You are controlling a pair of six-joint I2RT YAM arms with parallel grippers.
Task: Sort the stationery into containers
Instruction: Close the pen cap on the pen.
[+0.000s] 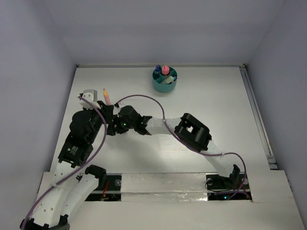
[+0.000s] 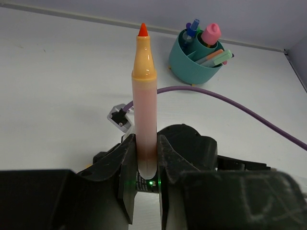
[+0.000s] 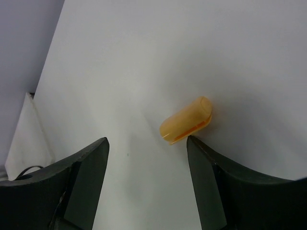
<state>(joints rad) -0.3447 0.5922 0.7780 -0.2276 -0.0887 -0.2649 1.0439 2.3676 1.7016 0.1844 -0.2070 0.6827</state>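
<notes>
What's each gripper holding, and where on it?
Left gripper clamps the orange marker at its tail end. Right gripper is open, holding nothing.

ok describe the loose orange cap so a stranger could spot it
On the white table, look between the open fingers of the right pincer. There lies the orange cap, close by one fingertip. It is short, translucent and on its side, with no pen attached.
</notes>
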